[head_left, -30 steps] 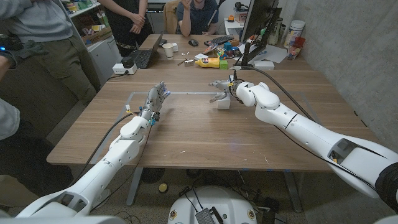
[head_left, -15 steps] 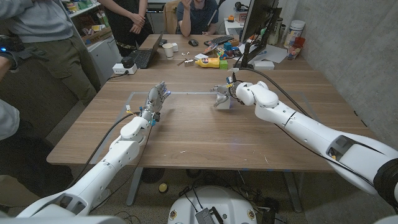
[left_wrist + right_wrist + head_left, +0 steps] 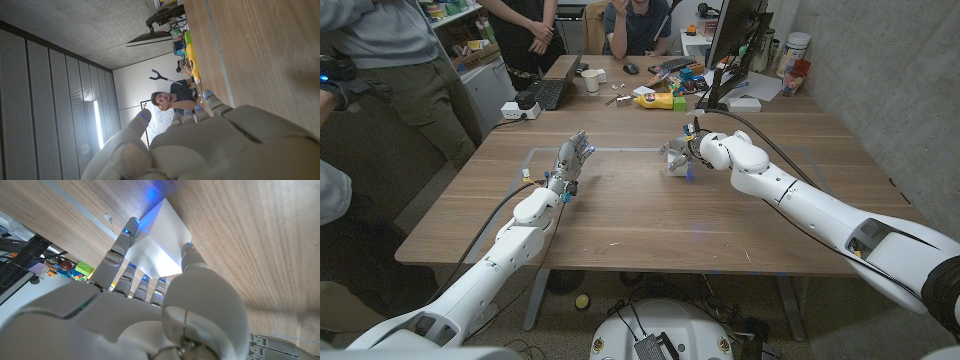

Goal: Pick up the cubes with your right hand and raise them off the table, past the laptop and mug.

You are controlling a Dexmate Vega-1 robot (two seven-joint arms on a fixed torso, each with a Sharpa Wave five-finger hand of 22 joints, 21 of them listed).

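My right hand (image 3: pixel 682 153) is closing around the white cube (image 3: pixel 676 163) mid-table, well short of the laptop (image 3: pixel 553 88) and mug (image 3: pixel 591 80). The grip isn't set yet (fingertips at its faces only): I judge a lift now would be too early. Left hand (image 3: pixel 570 160) holds nothing, fingers apart.

A: Cube (image 3: pixel 676 162) — white, plain faces, blue glow on it in the right wrist view. Table (image 3: pixel 620 215)?
B: Brown wood grain, thin pale line across it.
A: Right hand (image 3: pixel 682 150) and left hand (image 3: pixel 570 160) — light grey, blue fingertip lights. Arms white.
B: Back there: black laptop (image 3: pixel 554 90), white mug (image 3: pixel 591 80), yellow bottle (image 3: pixel 658 100).
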